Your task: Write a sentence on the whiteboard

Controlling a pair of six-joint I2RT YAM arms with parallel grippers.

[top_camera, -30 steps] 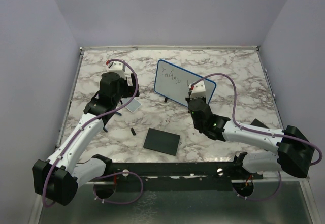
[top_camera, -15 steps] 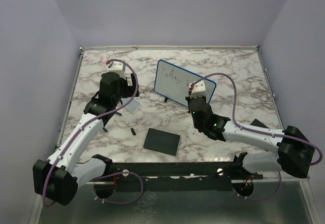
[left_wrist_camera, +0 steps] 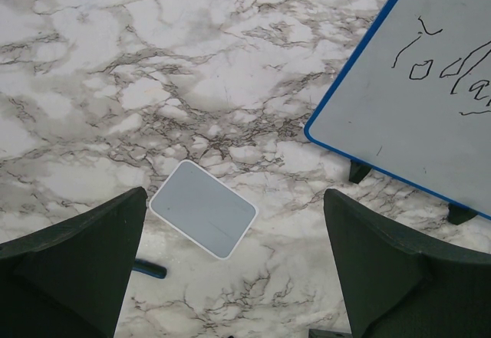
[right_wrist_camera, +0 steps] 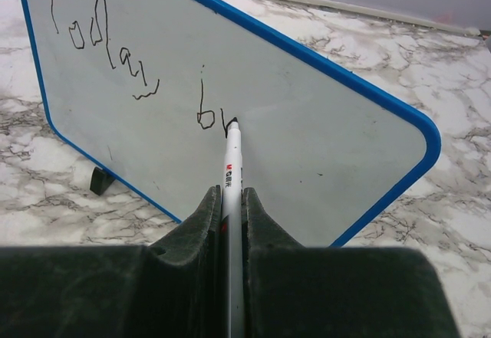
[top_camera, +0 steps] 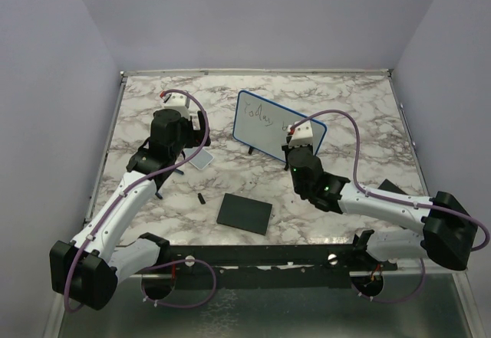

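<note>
The whiteboard stands tilted on two black feet at the table's middle back; it also shows in the left wrist view and the right wrist view. The sentence reads "Today", and a second word begins "b" plus a short stroke. My right gripper is shut on a white marker whose black tip touches the board just right of the "b". In the top view the right gripper is at the board's right half. My left gripper hangs open and empty above the table left of the board.
A small pale grey, white-edged tile lies flat under the left gripper, also in the top view. A black square pad lies near the front middle, with a small black cap to its left. A dark blue stick lies beside the left finger.
My right gripper has shifted slightly up along the board with the marker. The left arm has not moved.
</note>
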